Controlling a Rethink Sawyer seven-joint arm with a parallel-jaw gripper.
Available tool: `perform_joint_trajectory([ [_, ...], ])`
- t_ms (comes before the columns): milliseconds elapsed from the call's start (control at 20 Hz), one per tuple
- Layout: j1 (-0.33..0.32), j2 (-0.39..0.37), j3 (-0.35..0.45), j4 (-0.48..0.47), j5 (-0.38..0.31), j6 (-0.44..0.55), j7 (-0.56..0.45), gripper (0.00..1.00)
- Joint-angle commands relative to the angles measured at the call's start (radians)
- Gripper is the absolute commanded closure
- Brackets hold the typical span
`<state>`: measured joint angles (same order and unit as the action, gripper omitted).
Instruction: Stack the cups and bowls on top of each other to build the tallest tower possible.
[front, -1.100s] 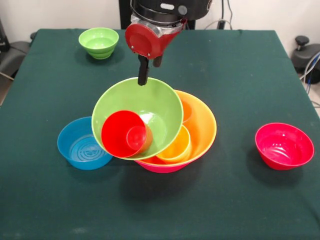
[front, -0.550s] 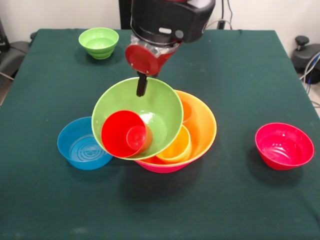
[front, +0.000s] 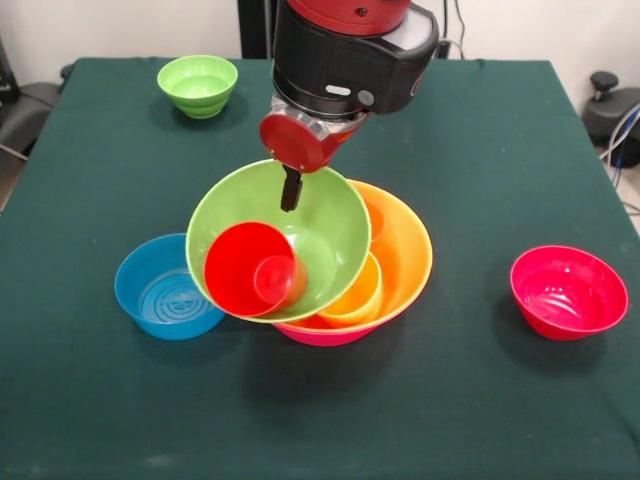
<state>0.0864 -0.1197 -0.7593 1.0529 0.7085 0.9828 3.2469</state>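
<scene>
Working on the tower (front: 400, 270), the arm hangs over the pile with its jaws (front: 291, 190) lowered inside the far rim of the medium-large green bowl (front: 330, 235). Only one dark finger shows below the red wrist disc, so whether the jaws are wide, narrow or pinching that rim cannot be told.

Largest first: beneath and beside the jaws, toward the picture's right, the large orange bowl (front: 410, 250) sits in the large pink bowl (front: 320, 335), of which only a lower edge shows. The medium-large green bowl lies tilted on them, its mouth facing the camera. Below the jaws inside it lies a red cup (front: 245, 270) on its side, with a yellow cup (front: 355, 295) wedged under the green bowl's lower edge.

Loose on the counter (front: 480, 130): a small blue bowl (front: 160, 290) touching the pile, a small red bowl (front: 568, 292) well apart, and a small green bowl (front: 198, 85) behind the jaws.

The step seems to be righting or reseating the tilted green bowl. The next move calls for a firm hold on its rim, then levelling it without spilling the red cup.
</scene>
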Motion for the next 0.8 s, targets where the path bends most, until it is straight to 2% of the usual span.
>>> perform_joint_trajectory([
  [50, 0.013, 0.028, 0.068, -0.064, 0.021, 0.066, 0.275, 0.00],
  [800, 0.004, 0.012, 0.105, -0.061, 0.018, 0.060, 0.228, 0.00],
])
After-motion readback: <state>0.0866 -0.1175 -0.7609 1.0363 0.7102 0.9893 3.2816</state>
